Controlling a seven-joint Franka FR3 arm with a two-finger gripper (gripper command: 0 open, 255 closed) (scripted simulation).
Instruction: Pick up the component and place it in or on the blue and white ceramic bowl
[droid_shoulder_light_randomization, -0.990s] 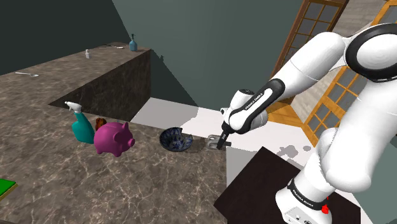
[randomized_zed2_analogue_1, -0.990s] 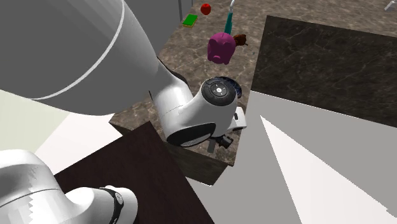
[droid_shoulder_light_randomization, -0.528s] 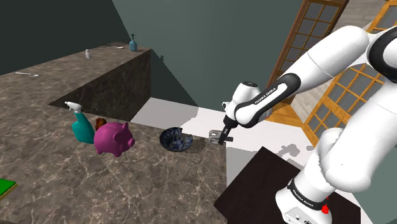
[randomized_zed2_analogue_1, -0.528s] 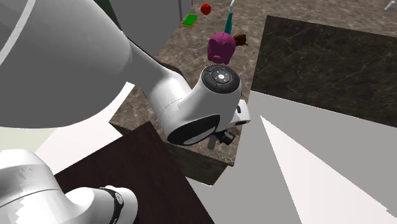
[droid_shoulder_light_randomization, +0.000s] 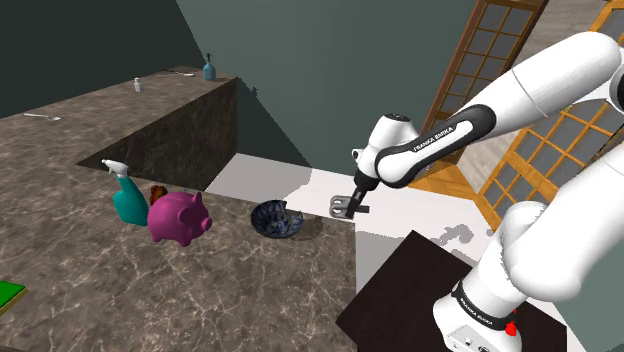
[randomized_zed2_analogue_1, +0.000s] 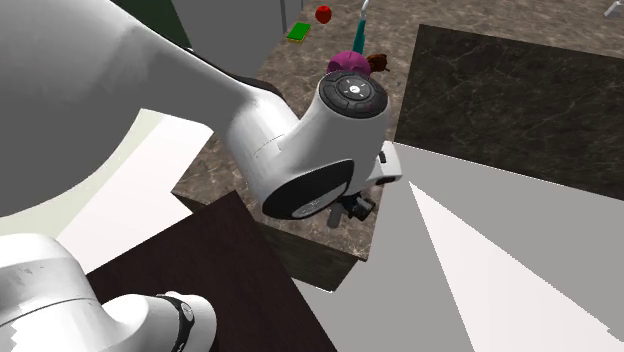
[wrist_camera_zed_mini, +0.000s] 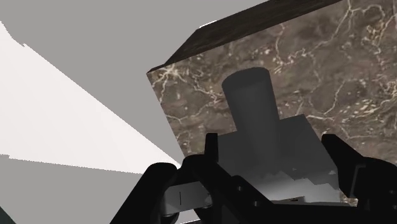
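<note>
While the small grey component (droid_shoulder_light_randomization: 337, 206) hangs pinched between the black fingers of the gripper (droid_shoulder_light_randomization: 346, 209), clear of the marbled brown table (droid_shoulder_light_randomization: 200, 290), the entry reads as follows. Item in hand: component, held right of centre in the shoulder view, above the table's right-hand edge, touching nothing but the fingers. Destination: blue and white bowl (droid_shoulder_light_randomization: 275, 222), upright and empty so far as can be seen, standing on the table just left of the gripper and a little lower in the frame, apart from the component. Neighbours: pink piggy bank (droid_shoulder_light_randomization: 178, 217) further left of the bowl, with a teal spray bottle (droid_shoulder_light_randomization: 125, 197) at its far side; both are well apart from the gripper. Wrist view: the table's corner lies beneath the gripper, whose grey component shows against the stone. Step judged: grasp and lift complete, transfer to the bowl in hand, release not yet made. Next move calls for a short sideways carry toward the frame's left until the component sits over the bowl's opening, a modest descent to bring it within the rim, then a spreading of the fingers. Caution: the bowl stands near the table's edge, so a nudge to its rim could shift it; the descent should stay centred.
</note>
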